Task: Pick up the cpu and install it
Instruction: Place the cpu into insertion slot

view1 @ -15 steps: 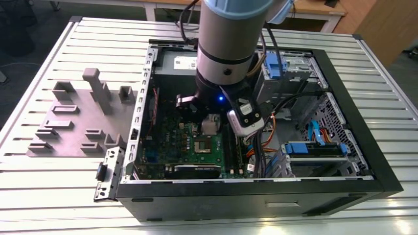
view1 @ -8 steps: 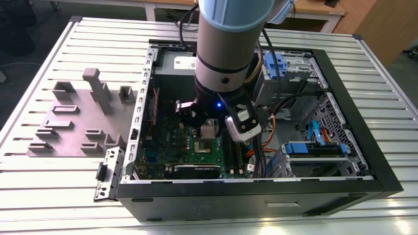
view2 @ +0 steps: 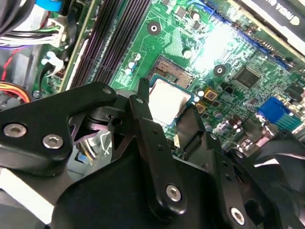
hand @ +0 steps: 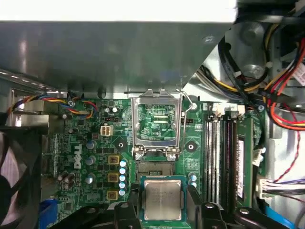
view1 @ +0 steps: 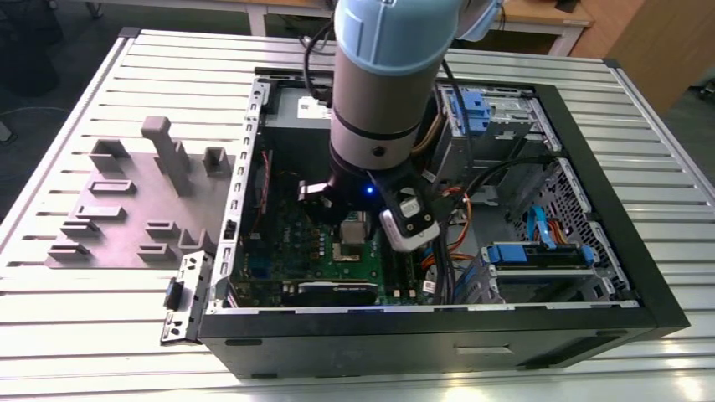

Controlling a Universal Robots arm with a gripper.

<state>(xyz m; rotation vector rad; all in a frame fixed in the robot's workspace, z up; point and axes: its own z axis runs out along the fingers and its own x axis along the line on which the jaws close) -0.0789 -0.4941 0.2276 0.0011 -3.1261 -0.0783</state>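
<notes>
End effector (view2: pixel 167 114) is clamped on the cpu (view2: pixel 167 99), one finger on each of two opposite edges, metal lid up. It's held over the green motherboard (hand: pixel 62 143), right by the open socket (hand: pixel 153 168). Just past that, the silver load frame (hand: pixel 157 121) is flipped up, with RAM slots (hand: pixel 219 157) alongside. The PC case (view1: pixel 447 347) lies mid-worktop (view1: pixel 112 335), and there's a grey fixture block (view1: pixel 134 209) toward the edge at the exterior view's left.
</notes>
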